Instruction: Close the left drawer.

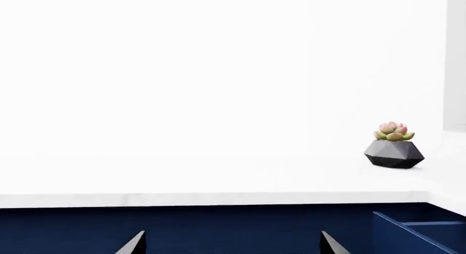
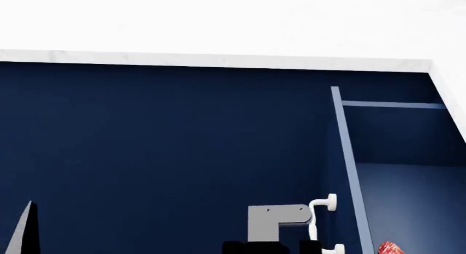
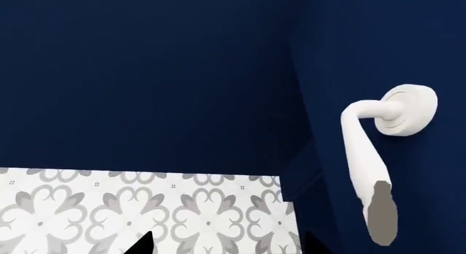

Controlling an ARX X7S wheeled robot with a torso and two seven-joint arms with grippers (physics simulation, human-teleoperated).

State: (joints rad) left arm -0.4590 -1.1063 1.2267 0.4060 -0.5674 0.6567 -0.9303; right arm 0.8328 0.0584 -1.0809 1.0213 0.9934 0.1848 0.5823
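Status: the task is not complete. In the head view, the left drawer (image 2: 396,150), a wide box with a flat navy-blue front and thin slate-blue inner walls, stands pulled out from the navy-blue cabinet face (image 2: 160,155). Its open interior is exposed below the white marble-look countertop (image 2: 218,60). A small red object (image 2: 389,247) lies inside it; its identity cannot be determined.

1. Right gripper (image 2: 280,232): the grey body sits just beside the drawer's white curved 2-post handle (image 2: 317,221), on the outer side of the drawer front. In the right wrist view the handle (image 3: 368,155) lies close ahead and off to 1 side of the dark fingertips (image 3: 142,246). The 2 tips stand well apart with nothing between them, so the jaws are wide open and empty. Contact with the handle cannot be confirmed. A patterned grey-and-white tiled floor (image 3: 109,210) shows beyond the tips.

2. Left gripper (image 1: 231,244): 2 dark tips stand well apart and hold nothing. It faces the cabinet front below the countertop, with the drawer off to 1 side. A pink-green succulent in a faceted grey pot (image 1: 394,147) stands on the countertop, well beyond the gripper.

Remaining work, by judgement: press the drawer front inward until flush with the cabinet.
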